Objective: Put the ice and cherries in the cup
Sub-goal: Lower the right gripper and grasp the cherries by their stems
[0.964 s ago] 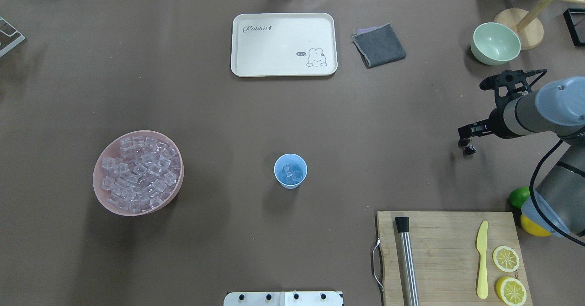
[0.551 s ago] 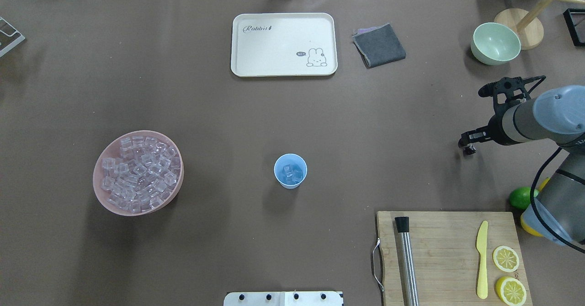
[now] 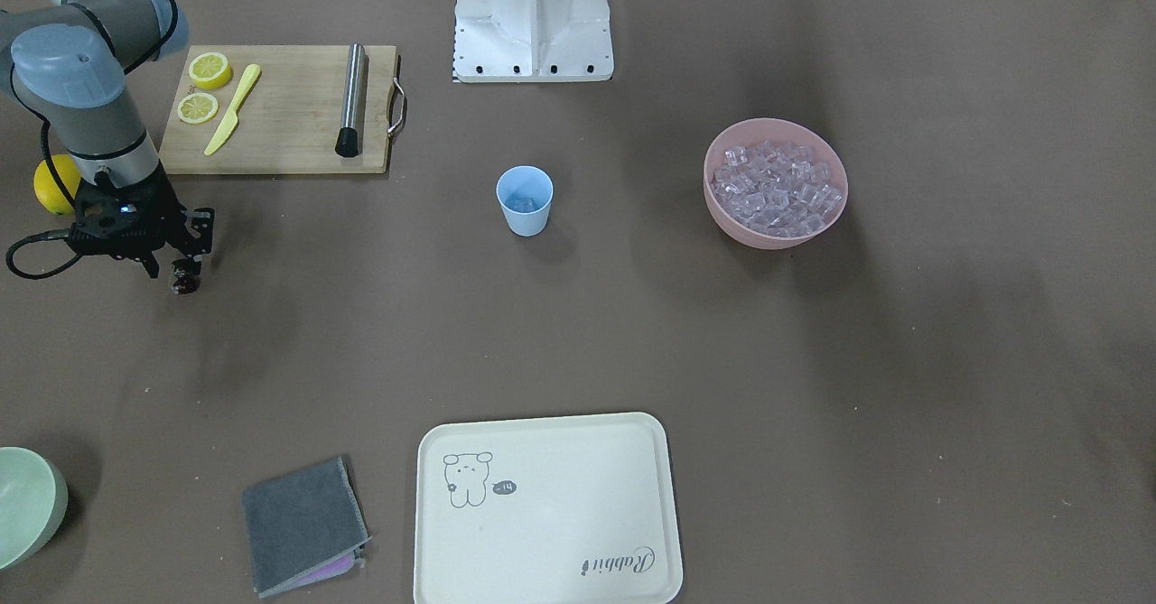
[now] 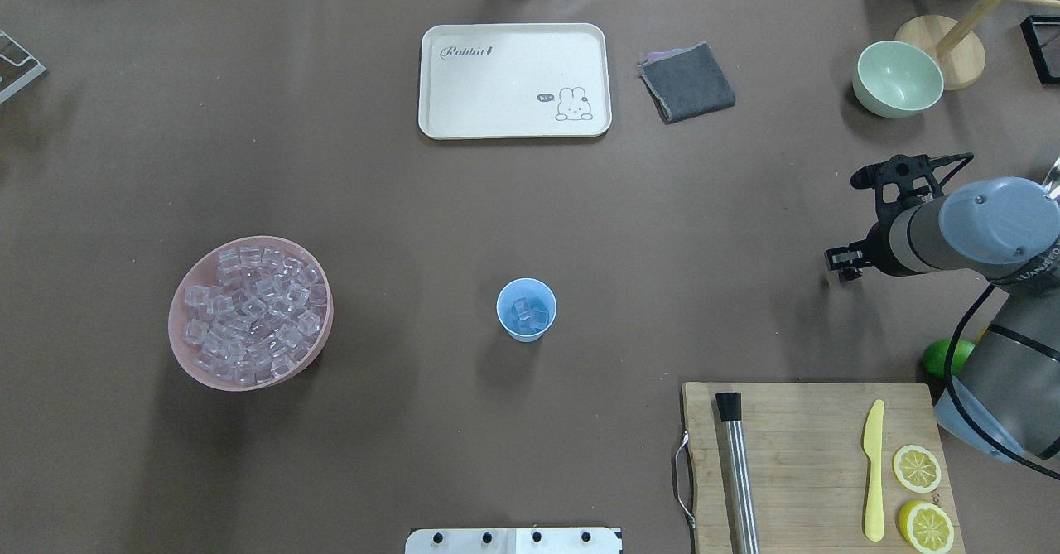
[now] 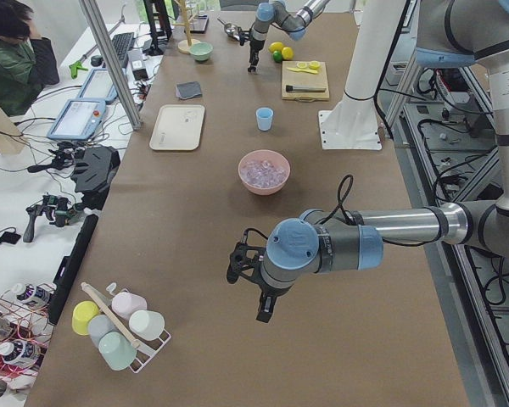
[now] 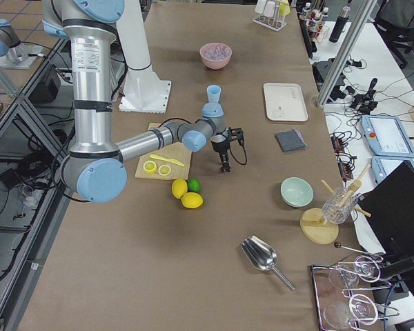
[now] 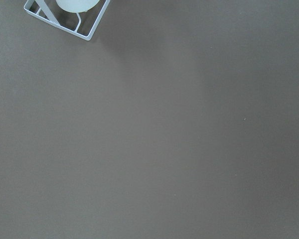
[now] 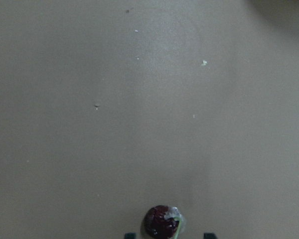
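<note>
The light blue cup (image 4: 526,310) stands upright at mid-table with a few ice cubes (image 4: 528,312) inside; it also shows in the front view (image 3: 524,199). A pink bowl (image 4: 176,345) left of it is heaped with ice (image 4: 252,310). My right gripper (image 3: 183,270) is closing on the dark red cherries (image 3: 185,277) on the table, far right of the cup. The right wrist view shows the cherries (image 8: 162,222) between the fingertips. My left gripper (image 5: 263,309) shows only in the exterior left view, empty, but I cannot tell whether it is open or closed.
A wooden cutting board (image 4: 795,455) at the front right carries a steel muddler (image 4: 735,471), a yellow knife (image 4: 873,471) and lemon slices (image 4: 916,468). A lime (image 4: 944,357) lies beside my right arm. A white tray (image 4: 513,80), grey cloth (image 4: 686,82) and pale green bowl (image 4: 898,79) are at the far side.
My right arm has swung and its wrist has shifted a little toward the table's middle, and its gripper is now closing on the cherries. The cup and the pink bowl have not moved.
</note>
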You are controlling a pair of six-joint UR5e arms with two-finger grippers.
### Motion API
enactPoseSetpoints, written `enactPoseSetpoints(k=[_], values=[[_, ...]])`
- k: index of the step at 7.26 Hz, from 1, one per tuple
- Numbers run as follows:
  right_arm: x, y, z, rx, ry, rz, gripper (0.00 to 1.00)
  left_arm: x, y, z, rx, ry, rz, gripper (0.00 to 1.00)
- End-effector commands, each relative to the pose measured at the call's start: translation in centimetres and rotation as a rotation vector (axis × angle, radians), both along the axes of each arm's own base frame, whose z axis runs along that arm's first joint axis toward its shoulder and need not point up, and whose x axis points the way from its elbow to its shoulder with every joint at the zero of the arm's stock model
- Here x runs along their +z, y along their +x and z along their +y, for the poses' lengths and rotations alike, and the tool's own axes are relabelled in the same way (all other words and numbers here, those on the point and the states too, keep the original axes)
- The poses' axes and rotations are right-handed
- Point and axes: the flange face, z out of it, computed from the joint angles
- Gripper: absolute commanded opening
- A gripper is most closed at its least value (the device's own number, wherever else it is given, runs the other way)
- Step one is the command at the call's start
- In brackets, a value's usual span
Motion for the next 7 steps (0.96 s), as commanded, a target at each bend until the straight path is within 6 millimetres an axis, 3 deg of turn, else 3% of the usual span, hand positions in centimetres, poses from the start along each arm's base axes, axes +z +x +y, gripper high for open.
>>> enactPoseSetpoints(k=[1,3,4,5,6,7], values=[[0.7,0.5,0.2,0.009,0.0,0.017,0.25,0.0,0.0,0.0,0.0,0.0,0.002,0.98],[0.3,0.5,0.2,0.007,0.007,0.012,0.18,0.0,0.0,0.0,0.0,0.0,0.002,0.98],[0.2,0.4,0.2,0.006,0.007,0.012,0.05,0.2,0.0,0.1,0.0,-0.005,0.001,0.98],[-0.2,0.1,0.0,0.006,0.013,0.005,0.0,0.4,0.0,0.1,0.0,-0.008,0.003,0.98],[-1.3,-0.4,-0.3,0.003,0.026,-0.012,0.0,0.4,0.1,0.1,0.002,-0.009,0.004,0.98],[-3.9,-1.4,-1.2,0.007,0.05,-0.044,0.0,0.4,0.1,0.1,0.002,-0.008,0.003,0.98]])
